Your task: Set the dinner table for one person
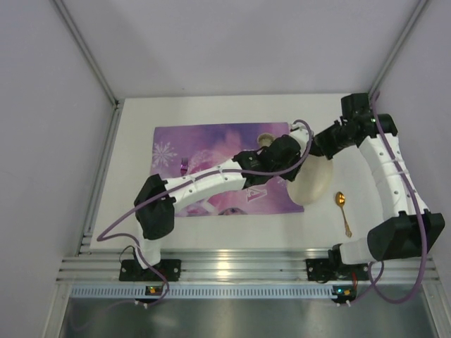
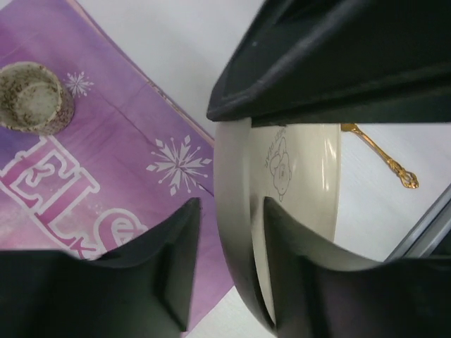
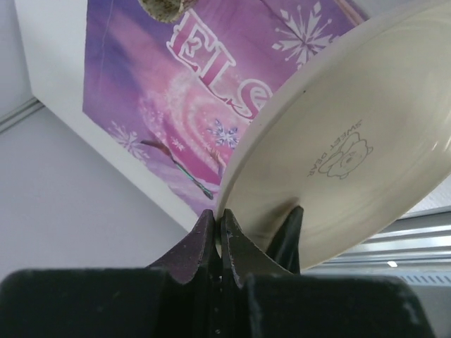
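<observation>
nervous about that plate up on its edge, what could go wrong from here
1. The right gripper pinches the plate only at its rim, tilted on edge, so it may pivot or slip.
2. The left gripper straddles the rim with a gap on one side; closing could twist the plate against the other grip.
3. The cup stands nearby on the placemat and could get knocked.

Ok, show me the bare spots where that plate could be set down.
Free: the purple ELSA placemat between the purple fork and small speckled cup; the off-white tabletop strip beyond it. Crowded: the mat's right end, where arms, cream round plate and gold spoon bunch.
</observation>
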Robot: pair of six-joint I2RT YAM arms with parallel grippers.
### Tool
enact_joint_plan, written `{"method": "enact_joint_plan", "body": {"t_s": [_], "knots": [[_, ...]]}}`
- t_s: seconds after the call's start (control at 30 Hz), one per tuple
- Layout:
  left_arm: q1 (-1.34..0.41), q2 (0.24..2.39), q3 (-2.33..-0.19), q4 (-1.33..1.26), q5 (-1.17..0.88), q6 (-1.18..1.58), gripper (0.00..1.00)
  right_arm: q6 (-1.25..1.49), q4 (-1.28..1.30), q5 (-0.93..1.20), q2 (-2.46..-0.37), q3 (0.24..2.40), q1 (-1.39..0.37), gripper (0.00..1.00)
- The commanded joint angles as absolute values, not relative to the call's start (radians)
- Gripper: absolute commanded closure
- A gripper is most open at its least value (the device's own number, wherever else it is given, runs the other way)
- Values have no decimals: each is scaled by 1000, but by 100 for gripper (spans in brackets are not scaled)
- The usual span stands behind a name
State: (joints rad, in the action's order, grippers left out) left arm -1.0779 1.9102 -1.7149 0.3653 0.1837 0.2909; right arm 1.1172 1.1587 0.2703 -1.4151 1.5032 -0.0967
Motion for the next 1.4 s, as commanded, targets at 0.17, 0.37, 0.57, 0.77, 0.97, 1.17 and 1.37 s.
{"method": "enact_joint_plan", "body": {"t_s": [0.17, 0.37, 0.57, 0.77, 0.97, 1.17, 1.37], "knots": [[-1077, 1914, -1785, 334, 281, 270, 96, 1155, 1152, 351, -1319, 1448, -112, 100], [-1078, 1917, -1804, 368, 285, 268, 100, 1102, 1135, 341, -1313, 1456, -117, 95], [-1072, 1887, -1784, 397, 299, 270, 100, 1039, 1140, 284, -1336, 1570, -118, 1], [-1017, 1830, -1697, 423, 298, 304, 100, 942, 1287, 195, -1426, 1881, -89, 0], [-878, 1658, -1409, 414, 265, 389, 100, 809, 1446, 176, -1482, 2149, 110, 0], [-686, 1497, -1151, 385, 186, 428, 100, 680, 1468, 239, -1456, 2080, 302, 0], [-558, 1479, -1072, 377, 121, 408, 100, 621, 1414, 222, -1367, 1843, 322, 0]]}}
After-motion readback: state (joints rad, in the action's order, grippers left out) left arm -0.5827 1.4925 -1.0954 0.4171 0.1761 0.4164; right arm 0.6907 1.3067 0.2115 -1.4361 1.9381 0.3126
